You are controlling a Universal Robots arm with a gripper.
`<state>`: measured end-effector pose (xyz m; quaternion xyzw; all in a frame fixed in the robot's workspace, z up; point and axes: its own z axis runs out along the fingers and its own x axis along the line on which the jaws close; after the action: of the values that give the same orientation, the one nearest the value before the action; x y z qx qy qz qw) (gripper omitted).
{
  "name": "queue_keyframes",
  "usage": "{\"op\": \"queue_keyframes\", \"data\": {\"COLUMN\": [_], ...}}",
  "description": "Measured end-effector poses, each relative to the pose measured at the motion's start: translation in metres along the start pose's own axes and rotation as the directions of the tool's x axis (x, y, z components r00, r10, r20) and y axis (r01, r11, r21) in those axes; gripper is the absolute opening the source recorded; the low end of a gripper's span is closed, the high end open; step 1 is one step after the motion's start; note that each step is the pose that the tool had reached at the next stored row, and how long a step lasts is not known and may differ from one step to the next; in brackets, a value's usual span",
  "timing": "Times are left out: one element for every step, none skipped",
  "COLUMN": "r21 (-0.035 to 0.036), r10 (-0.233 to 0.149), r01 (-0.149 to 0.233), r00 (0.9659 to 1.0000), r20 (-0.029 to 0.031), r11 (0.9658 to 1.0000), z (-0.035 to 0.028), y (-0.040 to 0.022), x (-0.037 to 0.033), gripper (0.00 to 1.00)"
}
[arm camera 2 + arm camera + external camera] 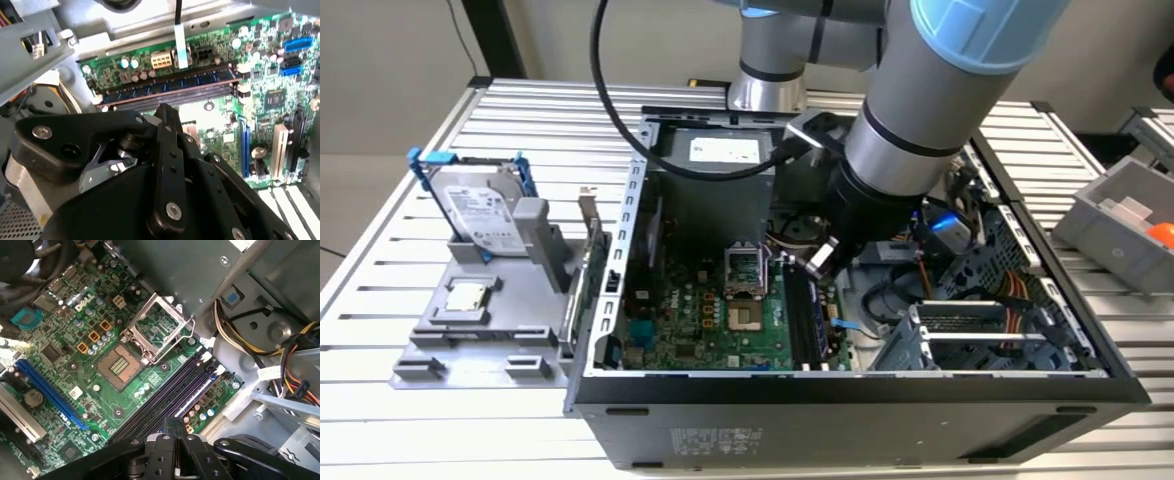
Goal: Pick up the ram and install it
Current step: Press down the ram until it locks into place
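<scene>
The ram is a long dark stick with bluish chips. It stands on edge in one of the black memory slots, on the side toward the motherboard's edge, and shows again as a bluish strip in the first wrist view. My gripper hangs just above the slots near the stick's middle, its black fingers pressed together with nothing seen between them. In the exterior view the gripper reaches down into the open computer case, over the slots beside the green motherboard.
The open CPU socket lies next to the slots. Yellow, orange and black cables and a metal drive cage crowd the side toward the exterior view's right. A hard drive stands on a grey fixture outside the case, and a grey bin is at the far right.
</scene>
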<state>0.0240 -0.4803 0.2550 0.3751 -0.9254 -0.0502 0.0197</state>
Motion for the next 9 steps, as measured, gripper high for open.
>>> {"op": "queue_keyframes", "data": {"r21": [0.0000, 0.0001, 0.0000, 0.0001, 0.0000, -0.0001, -0.0001, -0.0002, -0.0003], "r10": [-0.009, -0.019, -0.028, -0.037, -0.046, -0.054, -0.062, -0.069, -0.077], "r01": [0.009, 0.019, 0.028, 0.037, 0.046, 0.054, 0.062, 0.069, 0.077], "r00": [1.0000, 0.9998, 0.9996, 0.9993, 0.9989, 0.9985, 0.9980, 0.9976, 0.9970], "r20": [-0.0008, -0.0017, -0.0024, -0.0032, -0.0039, -0.0048, -0.0055, -0.0061, -0.0067], "r11": [1.0000, 0.9998, 0.9996, 0.9993, 0.9989, 0.9985, 0.9981, 0.9976, 0.9970], "z": [0.0000, 0.0000, 0.0000, 0.0000, 0.0000, 0.0000, -0.0001, -0.0001, -0.0001], "y": [0.0000, -0.0001, -0.0001, -0.0002, -0.0002, -0.0004, -0.0006, -0.0006, -0.0008], "x": [0.0000, 0.0000, -0.0001, -0.0002, -0.0002, -0.0004, -0.0006, -0.0007, -0.0008], "gripper": [0.00, 0.00, 0.00, 0.00, 0.00, 0.00, 0.00, 0.00, 0.00]}}
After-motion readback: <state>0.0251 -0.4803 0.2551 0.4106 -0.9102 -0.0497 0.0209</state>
